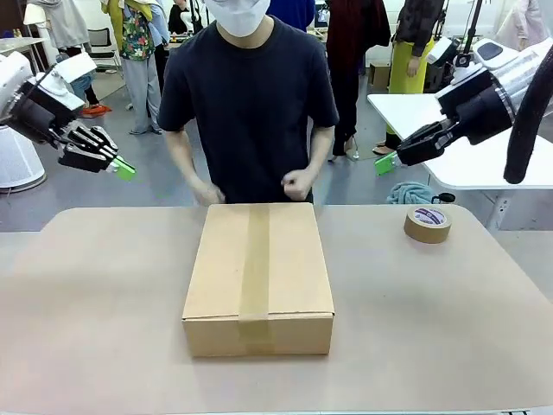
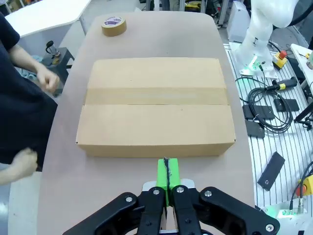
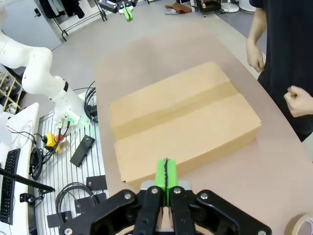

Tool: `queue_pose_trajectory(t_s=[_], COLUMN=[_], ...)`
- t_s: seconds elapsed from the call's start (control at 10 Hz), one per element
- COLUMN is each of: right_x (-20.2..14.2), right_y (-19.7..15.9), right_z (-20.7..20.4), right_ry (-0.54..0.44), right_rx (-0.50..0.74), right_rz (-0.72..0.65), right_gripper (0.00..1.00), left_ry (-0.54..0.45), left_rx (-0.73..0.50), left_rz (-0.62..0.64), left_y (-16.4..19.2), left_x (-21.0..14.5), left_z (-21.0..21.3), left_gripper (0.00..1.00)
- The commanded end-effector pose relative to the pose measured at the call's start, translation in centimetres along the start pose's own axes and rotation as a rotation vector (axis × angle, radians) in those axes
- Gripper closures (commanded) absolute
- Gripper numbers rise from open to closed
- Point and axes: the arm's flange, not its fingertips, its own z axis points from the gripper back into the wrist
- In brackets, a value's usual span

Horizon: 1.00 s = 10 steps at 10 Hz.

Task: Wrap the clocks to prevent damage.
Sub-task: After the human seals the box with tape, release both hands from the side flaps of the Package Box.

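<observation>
Lying between both raised tools (image 1: 125, 169) (image 1: 385, 163) (pads pressed together): the taped box (image 1: 258, 277).

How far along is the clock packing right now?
Done, by the look of it: the box sits closed on the table with tape along its seam. No clocks are in sight, so whether they were wrapped cannot be checked. In hand: nothing; the left tool and right tool hover shut and empty, and the person's hands are off the box. The tape roll lies aside. Nothing visible remains.
</observation>
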Motion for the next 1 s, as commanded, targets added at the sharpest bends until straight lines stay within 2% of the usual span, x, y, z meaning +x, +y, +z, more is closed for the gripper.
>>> queue_pose_trajectory(t_s=[0.0,0.9], right_x=[-0.61,-0.61], right_y=[-1.31,-1.31], right_z=[-1.04,-1.04], right_ry=[-0.032,-0.032], right_rx=[0.009,0.009], right_rz=[0.002,0.002], right_gripper=[0.99,0.99], left_ry=[-0.003,-0.003], left_rx=[-0.030,-0.030], left_rz=[0.006,0.006], left_y=[0.67,0.67], left_x=[-0.22,-0.22], left_z=[-1.62,-1.62], left_gripper=[1.00,1.00])
